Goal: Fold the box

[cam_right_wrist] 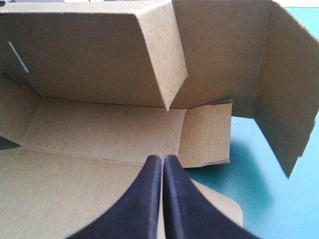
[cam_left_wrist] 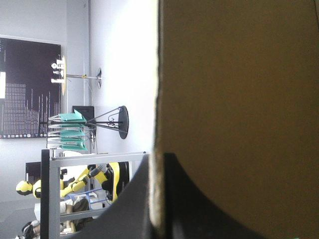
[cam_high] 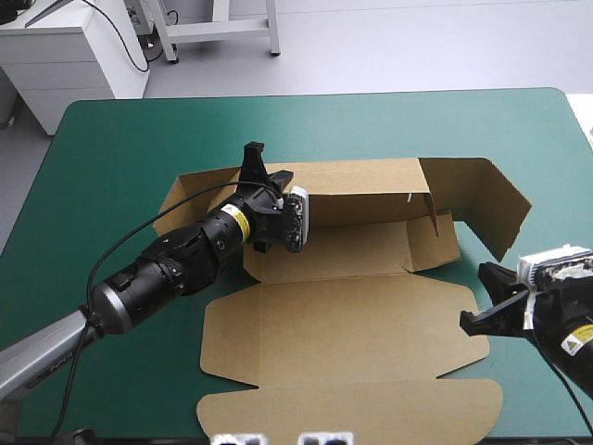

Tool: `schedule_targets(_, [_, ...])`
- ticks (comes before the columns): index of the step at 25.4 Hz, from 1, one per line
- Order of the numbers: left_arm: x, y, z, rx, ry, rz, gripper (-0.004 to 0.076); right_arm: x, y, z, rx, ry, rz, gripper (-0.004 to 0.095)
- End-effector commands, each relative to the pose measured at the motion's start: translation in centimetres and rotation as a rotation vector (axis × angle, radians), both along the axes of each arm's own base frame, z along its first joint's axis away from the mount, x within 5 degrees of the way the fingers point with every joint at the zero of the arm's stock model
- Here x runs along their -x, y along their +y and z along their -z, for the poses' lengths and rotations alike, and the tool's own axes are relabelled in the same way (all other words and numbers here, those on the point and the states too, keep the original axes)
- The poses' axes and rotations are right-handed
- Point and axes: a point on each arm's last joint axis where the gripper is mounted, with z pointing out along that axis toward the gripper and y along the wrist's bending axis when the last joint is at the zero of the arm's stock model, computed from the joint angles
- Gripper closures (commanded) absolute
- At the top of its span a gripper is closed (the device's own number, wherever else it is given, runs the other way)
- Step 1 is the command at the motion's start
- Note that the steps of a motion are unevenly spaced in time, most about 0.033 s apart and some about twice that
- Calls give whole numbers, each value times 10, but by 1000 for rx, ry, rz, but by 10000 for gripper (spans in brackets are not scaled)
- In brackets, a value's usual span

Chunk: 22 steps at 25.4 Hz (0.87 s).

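The brown box (cam_high: pixel 352 324) lies in the middle of the table, its lid panel flat toward the near edge. Its far wall (cam_high: pixel 361 190) stands raised, and a right side flap (cam_high: pixel 491 209) stands up too. My left gripper (cam_high: pixel 254 158) sits on the top edge of the far wall near its left end. In the left wrist view the board (cam_left_wrist: pixel 239 99) runs edge-on between the fingers of that gripper (cam_left_wrist: pixel 158 164), which is shut on it. My right gripper (cam_high: pixel 473 301) hovers at the right edge of the lid panel. It (cam_right_wrist: pixel 162 158) is shut on nothing and points at the tray floor (cam_right_wrist: pixel 104 132).
Bare teal-green cover (cam_high: pixel 120 158) surrounds the box on all sides but the near one. A white cabinet (cam_high: pixel 65 56) stands beyond the table's far left corner. The raised right flap (cam_right_wrist: pixel 286 89) lies beside and ahead of my right gripper.
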Motion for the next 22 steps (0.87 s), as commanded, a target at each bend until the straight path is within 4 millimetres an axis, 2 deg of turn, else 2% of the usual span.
schedule_targets(1, [8, 5, -22, 57, -78, 51, 733, -21, 2, -31, -15, -45, 9, 909])
schedule_targets(4, [8, 4, -16, 44, -74, 66, 733, -55, 7, -54, -6, 0, 1, 909])
schedule_targets(6, [8, 5, -15, 37, -70, 53, 733, -86, 9, -70, 35, 25, 17, 909])
schedule_targets(8, [7, 6, -14, 25, -64, 33, 733, -120, 11, -81, 51, 71, 35, 909])
schedule_targets(10, [7, 7, -14, 21, -62, 28, 733, -145, 15, -88, 55, 107, 29, 909])
schedule_targets(16, [6, 9, -12, 8, -53, 4, 733, -212, 25, -98, 65, 207, 14, 909])
schedule_targets(22, [6, 9, -12, 18, -48, 6, 733, -256, 29, -92, 56, 318, 16, 909])
